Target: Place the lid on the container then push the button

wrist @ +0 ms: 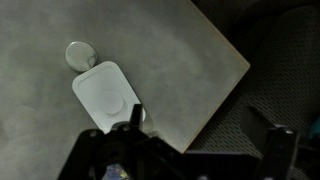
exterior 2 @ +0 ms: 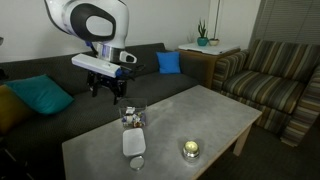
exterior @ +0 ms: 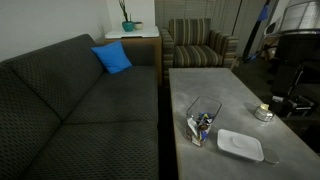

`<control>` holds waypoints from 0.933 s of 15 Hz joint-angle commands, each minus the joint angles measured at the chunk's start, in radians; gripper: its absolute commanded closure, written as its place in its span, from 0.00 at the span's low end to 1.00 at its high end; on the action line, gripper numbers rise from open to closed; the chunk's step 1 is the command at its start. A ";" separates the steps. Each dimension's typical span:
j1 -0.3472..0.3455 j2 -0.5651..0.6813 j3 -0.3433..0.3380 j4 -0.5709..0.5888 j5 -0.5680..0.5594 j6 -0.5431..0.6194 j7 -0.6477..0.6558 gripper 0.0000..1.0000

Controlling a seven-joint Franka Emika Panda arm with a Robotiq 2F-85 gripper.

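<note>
The clear container [exterior 2: 133,118] with small dark and bluish items stands on the grey table [exterior 2: 215,110]; it also shows in an exterior view [exterior: 203,120]. The flat white lid [exterior 2: 135,142] lies on the table beside it, apart from it, and shows in an exterior view [exterior: 240,145] and in the wrist view [wrist: 105,97]. My gripper [exterior 2: 108,90] hangs open and empty in the air, above and beside the container. In the wrist view the gripper [wrist: 198,142] has its fingers wide apart over the table's edge, and they hide most of the container.
A small grey disc [wrist: 78,53] lies by the lid's far end. A round metallic object [exterior 2: 190,150] sits on the table [exterior: 263,113]. A dark couch [exterior: 80,100] runs along one side of the table. A striped armchair [exterior 2: 270,75] stands at its end.
</note>
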 commanded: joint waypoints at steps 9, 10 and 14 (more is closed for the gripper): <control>0.116 0.360 -0.117 0.145 -0.197 0.247 0.242 0.00; 0.134 0.396 -0.138 0.171 -0.198 0.243 0.273 0.00; 0.118 0.416 -0.126 0.176 -0.196 0.224 0.288 0.00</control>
